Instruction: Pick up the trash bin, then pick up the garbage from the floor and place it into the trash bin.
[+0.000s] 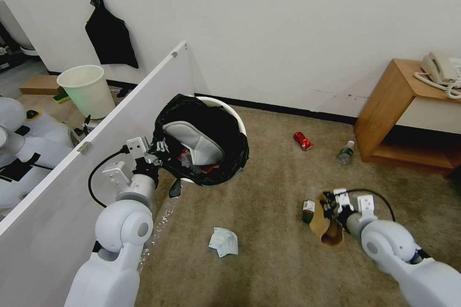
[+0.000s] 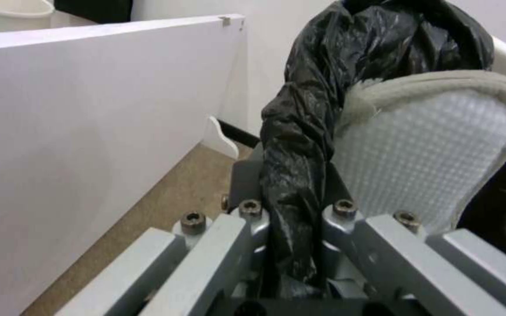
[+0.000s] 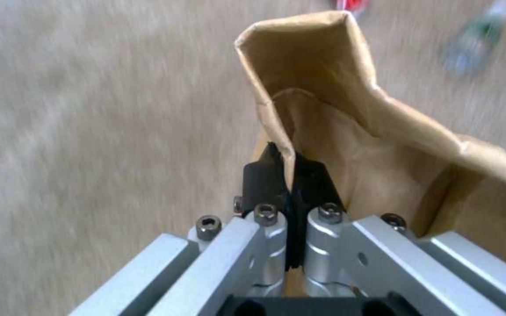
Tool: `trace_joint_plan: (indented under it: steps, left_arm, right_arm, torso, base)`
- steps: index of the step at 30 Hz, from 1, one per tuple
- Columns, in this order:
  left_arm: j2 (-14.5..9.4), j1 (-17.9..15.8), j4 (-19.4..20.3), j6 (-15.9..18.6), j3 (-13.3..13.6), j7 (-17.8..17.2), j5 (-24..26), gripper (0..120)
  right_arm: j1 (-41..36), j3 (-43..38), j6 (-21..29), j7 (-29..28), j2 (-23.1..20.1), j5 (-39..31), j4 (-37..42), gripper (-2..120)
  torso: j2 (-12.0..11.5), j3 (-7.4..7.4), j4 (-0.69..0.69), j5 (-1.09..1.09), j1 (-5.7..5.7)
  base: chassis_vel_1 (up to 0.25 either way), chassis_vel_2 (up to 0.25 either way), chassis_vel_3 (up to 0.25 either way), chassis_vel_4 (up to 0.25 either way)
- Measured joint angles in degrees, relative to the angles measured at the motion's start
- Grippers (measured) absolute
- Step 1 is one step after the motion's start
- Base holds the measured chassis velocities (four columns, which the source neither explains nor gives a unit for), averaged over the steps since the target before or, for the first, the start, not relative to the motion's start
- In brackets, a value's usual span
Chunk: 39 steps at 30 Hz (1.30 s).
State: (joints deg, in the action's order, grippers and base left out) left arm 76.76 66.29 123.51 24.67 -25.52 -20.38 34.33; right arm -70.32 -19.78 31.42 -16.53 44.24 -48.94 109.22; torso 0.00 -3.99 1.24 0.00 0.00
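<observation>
At right, the right gripper (image 1: 331, 207) pinches a paper bag (image 1: 325, 225) by one thin wall; it may tear or slip. Left gripper (image 1: 161, 149) clamps the bin's bag liner, held tilted; contents could spill.

Count: two round plastic bins, one black-bag-lined white bin (image 1: 235, 116) and one unlined cream-green bin (image 1: 89, 88) at 10 o'clock. One brown paper bag (image 1: 327, 230). Two small bottles (image 1: 308, 208) (image 1: 345, 152). One red can (image 1: 303, 140). One crumpled light-blue face mask.
</observation>
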Motion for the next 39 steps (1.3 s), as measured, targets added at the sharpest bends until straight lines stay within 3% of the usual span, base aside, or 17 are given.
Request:
trace_joint_plan:
  steps: [16, 26, 30, 39]
  left_arm:
    - [-0.34, 0.68, 0.26, 0.47, 0.02, -0.02, 0.72, 5]
    - [-0.41, 0.54, 0.16, 1.28, 0.09, -0.18, 1.99, 5]
    - [-0.33, 0.57, -0.17, 1.80, 0.29, -0.27, 2.64, 5]
    - [-0.27, 0.30, -0.47, 2.36, 1.29, -0.61, 3.07, 5]
  right_arm:
    - [5.90, -2.74, -5.18, 1.73, 1.37, 3.96, 6.35, 0]
    - [8.65, -3.62, -14.08, 7.67, 1.70, 9.42, 8.67, 0]
    - [9.85, -3.73, -21.55, 12.42, 1.88, 11.44, 7.86, 0]
    - [9.90, -4.63, -24.32, 15.53, 1.30, 11.78, 8.89, 0]
  torso:
    - [0.00, 0.00, 0.00, -0.01, 0.00]
    - [0.00, 0.00, 0.00, 0.00, 0.00]
    - [0.00, 0.00, 0.00, 0.00, 0.00]
    - [0.00, 0.00, 0.01, 0.01, 0.00]
  base:
    - [0.000, 0.000, 0.000, 0.000]
    - [0.000, 0.000, 0.000, 0.000]
    - [0.000, 0.000, 0.000, 0.000]
    - [0.000, 0.000, 0.000, 0.000]
